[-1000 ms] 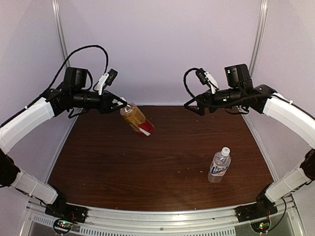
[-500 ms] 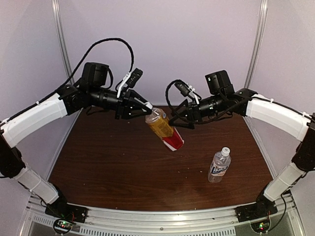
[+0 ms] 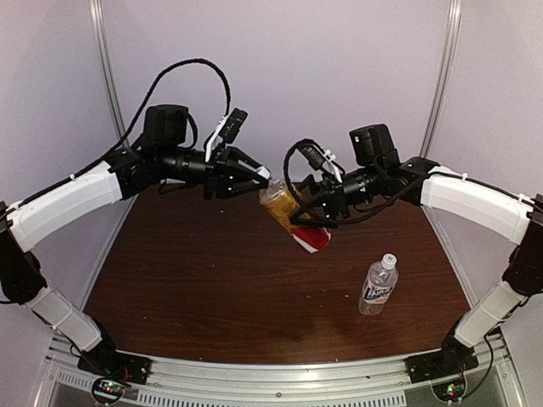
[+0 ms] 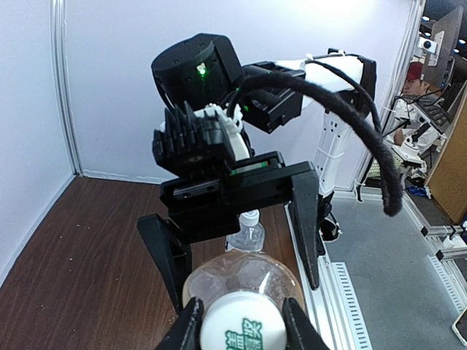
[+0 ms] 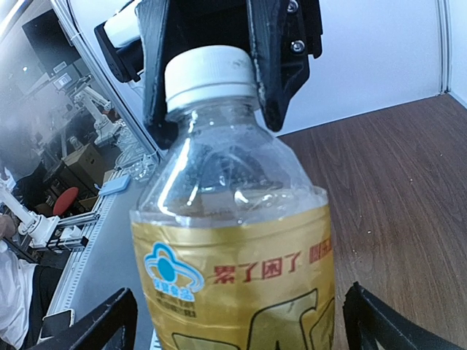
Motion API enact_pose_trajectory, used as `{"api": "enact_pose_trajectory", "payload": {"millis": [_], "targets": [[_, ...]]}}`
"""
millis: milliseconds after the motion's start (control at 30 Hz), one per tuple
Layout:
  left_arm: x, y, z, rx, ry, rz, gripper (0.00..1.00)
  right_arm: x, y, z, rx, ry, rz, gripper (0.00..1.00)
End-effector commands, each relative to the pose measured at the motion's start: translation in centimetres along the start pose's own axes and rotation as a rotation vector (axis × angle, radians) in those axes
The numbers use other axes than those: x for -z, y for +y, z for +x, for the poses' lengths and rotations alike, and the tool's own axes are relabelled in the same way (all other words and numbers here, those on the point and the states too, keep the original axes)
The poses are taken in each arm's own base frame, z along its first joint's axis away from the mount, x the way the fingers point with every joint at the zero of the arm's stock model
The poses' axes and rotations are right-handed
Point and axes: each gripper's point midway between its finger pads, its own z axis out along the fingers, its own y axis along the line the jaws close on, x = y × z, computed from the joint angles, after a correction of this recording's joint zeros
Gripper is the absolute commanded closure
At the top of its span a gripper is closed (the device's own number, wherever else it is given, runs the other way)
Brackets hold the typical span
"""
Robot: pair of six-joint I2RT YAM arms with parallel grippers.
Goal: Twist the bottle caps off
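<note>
amber bottle (image 3: 293,219) in the air over mid-table (image 3: 195,280); long axis tilted; cap (image 5: 210,73) up-left, base down-right | left gripper (image 3: 263,180) clamped on cap | right gripper (image 3: 310,219) spread wide, straddling bottle's body | clear bottle (image 3: 378,284) upright, near right

You are in a robotics lab — a white-walled cell (image 3: 297,76) with aluminium posts (image 3: 103,68) around a wood-grain table (image 3: 212,288); beyond it, another robot arm (image 5: 91,109), a monitor (image 4: 438,44) and a person (image 4: 417,74).
</note>
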Motion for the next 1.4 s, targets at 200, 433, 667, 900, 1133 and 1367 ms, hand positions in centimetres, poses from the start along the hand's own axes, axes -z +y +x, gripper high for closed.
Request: {"api": "enact_pose_trajectory", "payload": {"millis": [200, 433, 667, 900, 1133, 1367], "targets": [[-0.6, -0.2, -0.1, 0.002, -0.031, 0.041, 1.00, -1.4, 0.1, -0.1, 0.009, -0.006, -0.059, 0.12], [-0.7, -0.2, 0.2, 0.009, -0.034, 0.043, 1.00, -1.8, 0.2, 0.1, 0.008, 0.000, -0.073, 0.20], [-0.8, -0.1, 1.0, 0.022, -0.023, 0.046, 1.00, -1.6, 0.6, 0.0, 0.022, -0.008, -0.090, 0.34], [-0.3, -0.8, 0.8, 0.009, -0.084, 0.048, 0.75, -1.7, 1.2, 0.0, 0.019, -0.026, -0.120, 0.49], [0.4, -1.1, -0.8, 0.051, -0.226, 0.047, 0.27, -1.8, 1.8, 0.3, -0.002, -0.061, -0.142, 0.50], [0.8, -0.8, -1.7, 0.137, -0.316, 0.038, 0.23, -1.9, 2.0, 0.8, -0.018, -0.069, -0.149, 0.51]]}}
